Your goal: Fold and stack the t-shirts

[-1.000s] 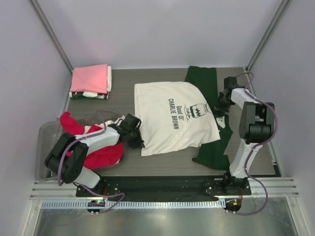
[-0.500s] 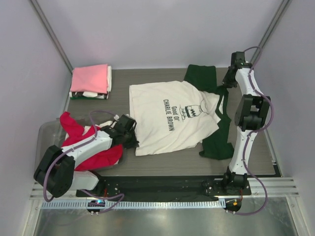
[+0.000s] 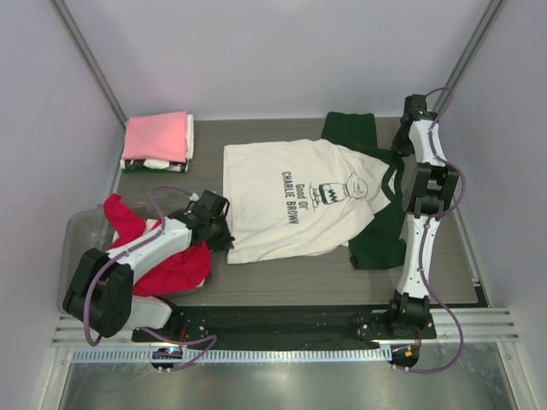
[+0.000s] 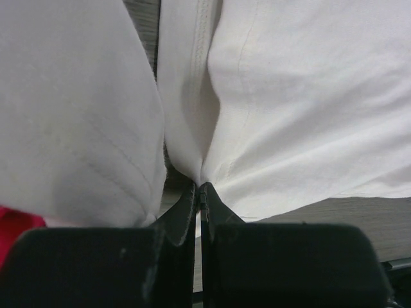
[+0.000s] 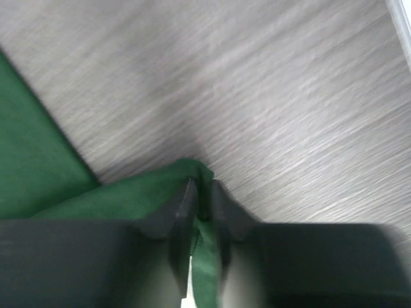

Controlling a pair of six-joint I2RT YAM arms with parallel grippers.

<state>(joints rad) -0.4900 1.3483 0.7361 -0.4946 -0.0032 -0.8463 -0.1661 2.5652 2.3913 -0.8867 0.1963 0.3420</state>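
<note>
The cream-white t-shirt [image 3: 295,201] with its black print lies spread in the middle of the table. My left gripper [image 3: 222,235] is shut on its near-left edge, and the left wrist view shows white cloth [image 4: 257,96] pinched at the fingertips of that gripper [image 4: 200,187]. The cream shirt has dark green sleeves and a dark green collar, showing at the back and at the right. My right gripper [image 3: 398,149] is shut on a fold of it at the back right, with green cloth [image 5: 128,192] between the jaws of that gripper [image 5: 201,186]. A red-magenta t-shirt [image 3: 175,272] is heaped at the left. A pale pink one [image 3: 155,135] lies folded at the back left.
A clear plastic bin [image 3: 75,256] at the near left holds the red shirt. The pink shirt tops a small folded stack [image 3: 158,164]. The side walls stand close to both arms, and the right arm reaches along the right wall.
The right gripper swung from the cream shirt's right edge to the back right, pulling green cloth with it. The left gripper drew the cream shirt's corner to the left, and the shirt slid left.
</note>
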